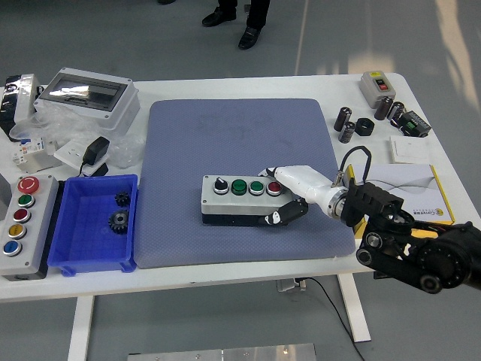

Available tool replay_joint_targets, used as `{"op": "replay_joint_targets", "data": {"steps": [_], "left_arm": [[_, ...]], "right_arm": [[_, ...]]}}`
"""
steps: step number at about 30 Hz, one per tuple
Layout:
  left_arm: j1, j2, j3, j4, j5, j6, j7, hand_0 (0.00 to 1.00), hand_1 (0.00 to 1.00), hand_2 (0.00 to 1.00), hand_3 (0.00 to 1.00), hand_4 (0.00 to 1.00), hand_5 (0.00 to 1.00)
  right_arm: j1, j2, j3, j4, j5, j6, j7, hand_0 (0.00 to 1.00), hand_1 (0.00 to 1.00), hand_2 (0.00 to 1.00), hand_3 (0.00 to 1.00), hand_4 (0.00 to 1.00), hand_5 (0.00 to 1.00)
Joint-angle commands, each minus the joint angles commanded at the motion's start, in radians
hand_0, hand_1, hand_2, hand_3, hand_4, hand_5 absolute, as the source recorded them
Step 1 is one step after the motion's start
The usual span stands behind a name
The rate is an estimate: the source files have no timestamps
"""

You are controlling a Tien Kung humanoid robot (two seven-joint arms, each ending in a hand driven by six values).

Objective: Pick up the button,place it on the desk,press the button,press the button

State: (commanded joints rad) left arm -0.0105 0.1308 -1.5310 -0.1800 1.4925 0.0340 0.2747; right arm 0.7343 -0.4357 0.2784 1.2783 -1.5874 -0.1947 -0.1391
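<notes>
Button box (242, 197) mid-mat (225, 128), right hand (289, 197) clasping its right end.

button box (242, 194) on pad (240, 135) centre | bin (94, 256) left | capacitors (346, 122) far right

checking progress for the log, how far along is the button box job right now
Not done yet, by the look of it: the button box already lies flat on the blue mat, but placing does not seem finished. In hand: the right hand wraps the box's right end, white fingers over the top by the red button, dark fingers along the front. Left: neither press can be confirmed. The left hand is out of view.
</notes>
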Motion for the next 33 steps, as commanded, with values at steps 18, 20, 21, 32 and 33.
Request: {"op": "replay_joint_targets", "data": {"steps": [18,20,21,32,33], "left_arm": [[-0.001,0.000,-0.002,0.000,0.003,0.000,0.001,0.618,0.583,0.556,0.600,0.546,0.256],[0.000,0.000,-0.002,0.000,0.004,0.000,0.001,0.618,0.583,0.556,0.600,0.546,0.256],[0.000,0.000,-0.002,0.000,0.004,0.000,0.001,0.618,0.583,0.556,0.600,0.546,0.256],[0.005,0.000,0.003,0.000,0.000,-0.002,0.000,0.618,0.582,0.556,0.600,0.545,0.253],[0.005,0.000,0.002,0.000,0.001,-0.002,0.000,0.618,0.582,0.556,0.600,0.545,0.253]], "right_arm": [[0.002,0.001,0.002,-0.005,0.014,0.001,0.004,0.879,0.780,0.758,0.725,0.324,0.004],[0.002,0.001,0.003,-0.005,0.017,0.002,0.005,0.879,0.780,0.758,0.725,0.324,0.004],[0.001,0.001,0.004,-0.005,0.019,0.003,0.006,0.879,0.780,0.758,0.725,0.324,0.004],[-0.003,-0.011,0.023,0.002,0.071,0.025,0.012,0.872,0.778,0.761,0.733,0.338,0.002],[-0.003,-0.012,0.026,0.003,0.076,0.031,0.013,0.872,0.778,0.761,0.733,0.338,0.002]]}}
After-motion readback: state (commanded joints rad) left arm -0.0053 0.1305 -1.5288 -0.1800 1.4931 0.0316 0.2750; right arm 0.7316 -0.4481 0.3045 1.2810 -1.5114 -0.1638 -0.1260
